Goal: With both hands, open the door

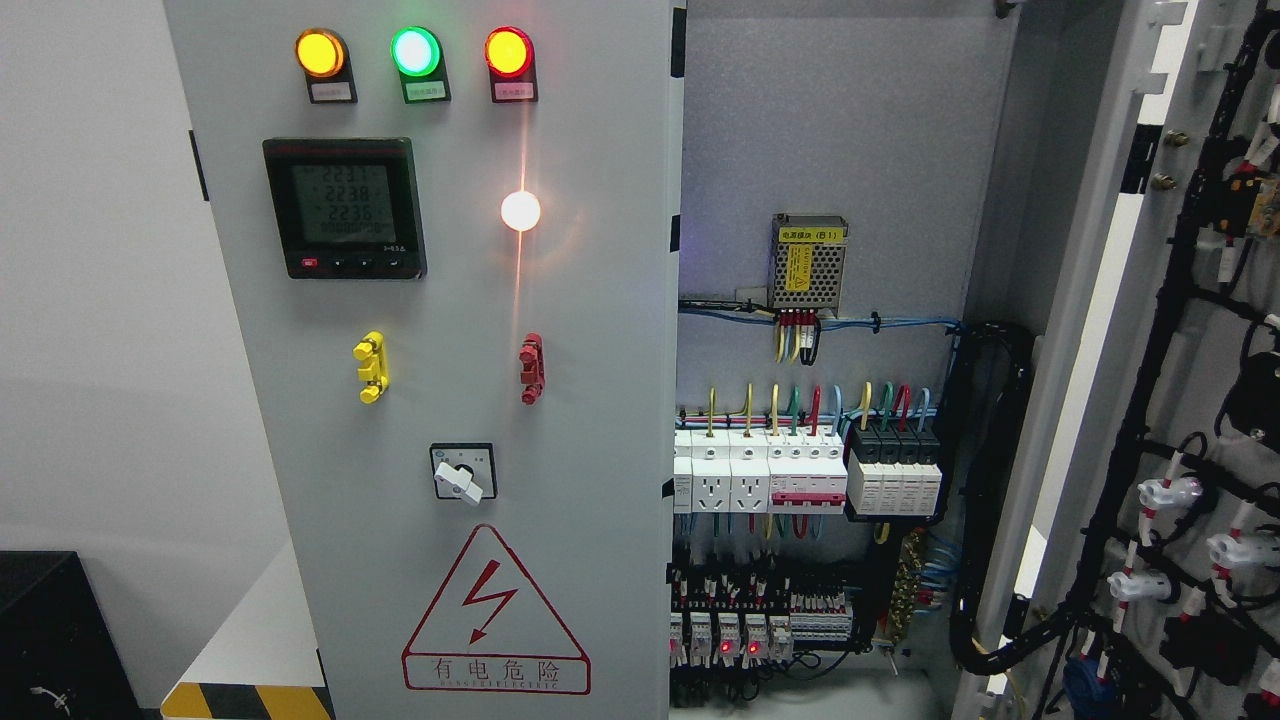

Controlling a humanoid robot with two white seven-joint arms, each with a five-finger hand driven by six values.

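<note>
Right door (pixel 1180 300) swung open, left door (pixel 440 300) closed

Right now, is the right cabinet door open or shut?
Open: the right door is swung wide, showing the breakers and wiring inside. No hands in view.

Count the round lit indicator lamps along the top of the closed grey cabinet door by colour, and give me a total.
Amber round indicator lamp: 1
Green round indicator lamp: 1
Red round indicator lamp: 1
Total: 3

The white glowing spot lower on the grey door is not counted; it may be a reflection.
</note>
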